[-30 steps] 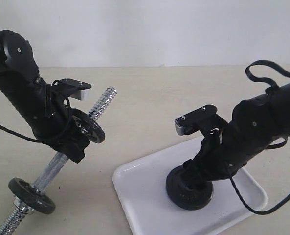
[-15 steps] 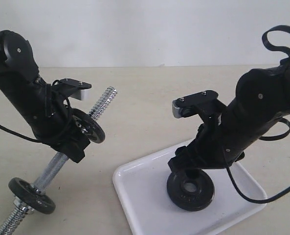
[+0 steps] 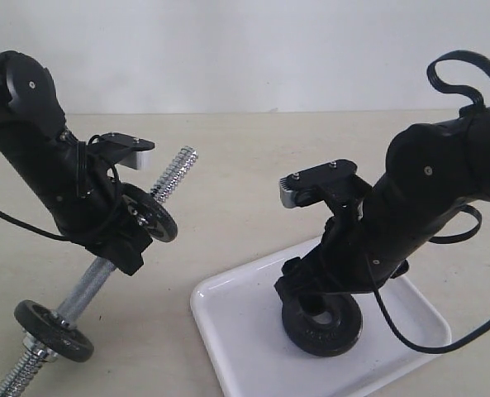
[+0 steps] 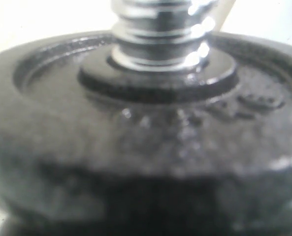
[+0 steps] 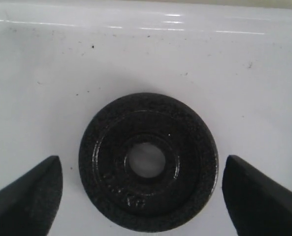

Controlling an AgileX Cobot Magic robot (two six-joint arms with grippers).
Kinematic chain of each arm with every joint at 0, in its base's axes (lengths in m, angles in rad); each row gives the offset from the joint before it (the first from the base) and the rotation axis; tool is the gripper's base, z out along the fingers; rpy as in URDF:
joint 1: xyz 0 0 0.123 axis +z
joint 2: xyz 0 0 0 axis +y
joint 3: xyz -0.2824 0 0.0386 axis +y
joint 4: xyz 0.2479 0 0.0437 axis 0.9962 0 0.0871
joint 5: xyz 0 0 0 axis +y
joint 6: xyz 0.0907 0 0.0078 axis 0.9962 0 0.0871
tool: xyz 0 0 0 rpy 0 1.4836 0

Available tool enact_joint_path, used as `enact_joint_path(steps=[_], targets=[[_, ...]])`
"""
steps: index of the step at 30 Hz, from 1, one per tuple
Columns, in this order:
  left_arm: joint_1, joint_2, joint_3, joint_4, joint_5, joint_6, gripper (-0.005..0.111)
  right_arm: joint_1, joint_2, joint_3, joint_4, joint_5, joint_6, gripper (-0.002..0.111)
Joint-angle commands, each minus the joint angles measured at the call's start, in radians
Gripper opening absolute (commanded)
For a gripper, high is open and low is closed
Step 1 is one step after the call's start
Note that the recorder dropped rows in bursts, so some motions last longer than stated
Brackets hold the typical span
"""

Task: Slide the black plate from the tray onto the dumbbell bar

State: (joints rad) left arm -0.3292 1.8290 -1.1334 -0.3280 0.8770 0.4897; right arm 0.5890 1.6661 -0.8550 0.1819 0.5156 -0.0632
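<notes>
Since half a second ago, the right arm has shifted leftward in the exterior view and now sits over the white glossy rectangular tray (image 3: pixel 236 331); the left arm has not moved. The right gripper (image 5: pixel 143 162) is spread wide, with one finger on each side of the small round black iron plate (image 5: pixel 190 162) and neither touching it. The black plate lies flat on the tray floor (white shows through its centre hole). This straddle appears to set up a pinch across the rim.

The left gripper (image 3: pixel 121 248) carries the short chrome steel dumbbell bar (image 3: pixel 92 281) at a tilt. Its fingers are hidden, but the lifted bar indicates that they are clamped on it. The threaded free end (image 3: pixel 177 169) points up toward the tray side, probably to receive the plate. Two other black discs (image 3: pixel 149 219) already sit on the bar.
</notes>
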Motion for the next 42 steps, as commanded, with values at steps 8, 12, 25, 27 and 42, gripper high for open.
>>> enact_joint_path(steps=[8, 12, 25, 27, 42], targets=[[-0.006, -0.059, -0.024, -0.056, 0.039, 0.003, 0.004, 0.002, 0.001, -0.005, -0.006, 0.021, 0.028, 0.078], [-0.006, -0.059, -0.024, -0.056, 0.039, 0.005, 0.004, 0.002, 0.001, -0.005, -0.004, 0.057, 0.028, 0.078], [-0.006, -0.059, -0.024, -0.056, 0.033, 0.009, 0.004, 0.002, 0.001, -0.005, -0.006, 0.026, 0.151, 0.078], [-0.006, -0.059, -0.024, -0.056, 0.033, 0.009, 0.004, 0.002, 0.001, -0.005, -0.006, 0.026, 0.151, 0.078], [-0.006, -0.059, -0.024, -0.056, 0.033, 0.012, 0.004, 0.002, 0.01, -0.005, -0.02, 0.026, 0.126, 0.105]])
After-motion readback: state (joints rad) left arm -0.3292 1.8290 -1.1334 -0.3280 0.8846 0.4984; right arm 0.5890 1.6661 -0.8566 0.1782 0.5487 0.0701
